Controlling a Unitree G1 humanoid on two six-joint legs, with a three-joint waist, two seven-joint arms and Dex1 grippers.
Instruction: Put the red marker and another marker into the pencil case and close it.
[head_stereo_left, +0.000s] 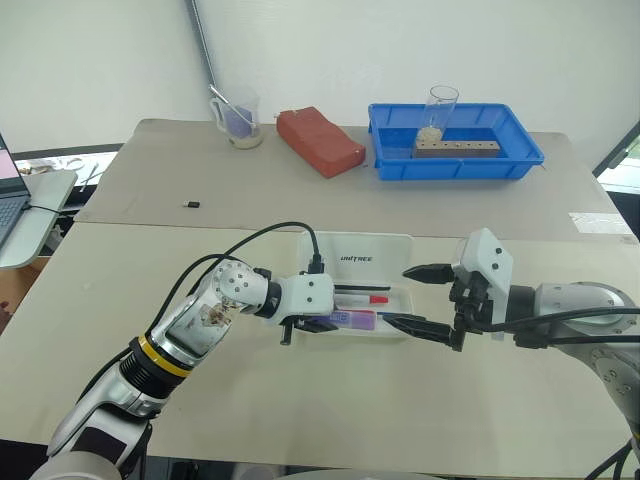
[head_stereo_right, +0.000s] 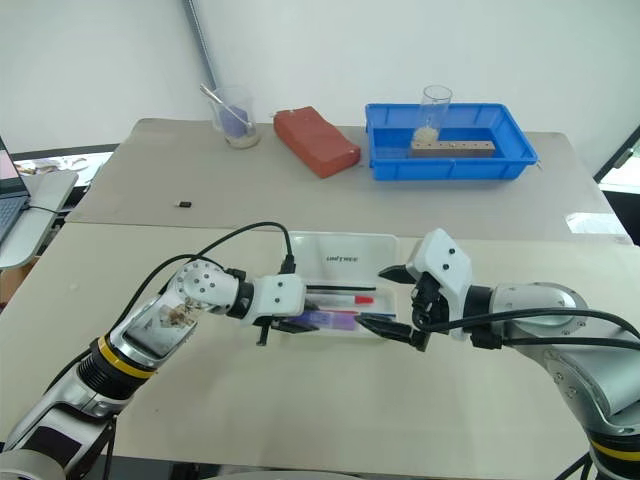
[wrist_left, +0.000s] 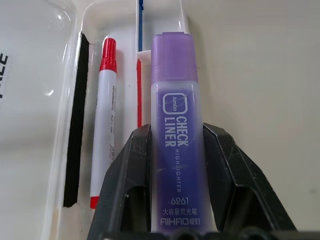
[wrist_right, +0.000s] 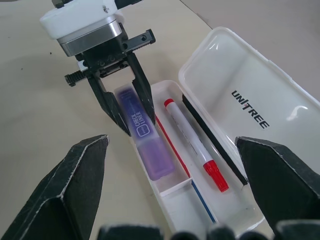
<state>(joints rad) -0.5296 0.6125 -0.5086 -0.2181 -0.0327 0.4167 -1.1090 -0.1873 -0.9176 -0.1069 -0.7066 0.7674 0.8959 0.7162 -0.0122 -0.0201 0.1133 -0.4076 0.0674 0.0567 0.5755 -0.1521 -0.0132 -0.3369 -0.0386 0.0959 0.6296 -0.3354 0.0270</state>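
**Purple highlighter held in the open case; red marker lying in it**

The red marker (wrist_right: 192, 143) lies flat inside the tray of the pencil case (wrist_right: 200, 210), in the long compartment next to the hinge side, its red cap toward the right gripper's end of the case. A black strip runs along the tray wall beside it. A thin red strip runs along the divider between the marker and the front compartment, and a thin blue strip continues in line with it beside the small end section.

The purple highlighter (wrist_left: 176, 130), marked "CHECK LINER", is in the front compartment, parallel to the red marker. The left gripper (wrist_right: 127, 107) has its two black fingers (wrist_left: 125, 180) pinched on either side of the highlighter's barrel; the cap end points away from the wrist, along the compartment. Whether the highlighter already rests on the tray floor I cannot tell.

The case lid (head_stereo_left: 372, 252) stands fully open, laid back flat on the desk (head_stereo_left: 330, 410) beyond the tray, with black lettering visible on it.

The right gripper (head_stereo_left: 428, 298) hovers at the right end of the case, fingers (wrist_right: 75, 185) spread wide and empty, one finger over the lid side and one near the front corner of the tray.

Further back on the desk: a red-brown block (head_stereo_left: 320, 141), a clear beaker (head_stereo_left: 238, 117) with something purple inside, a blue tray (head_stereo_left: 455, 150) holding a wooden block and a clear cup, and a small black item (head_stereo_left: 192, 205) on the near edge of the far desk. A laptop (head_stereo_left: 10, 190) shows at the left border.
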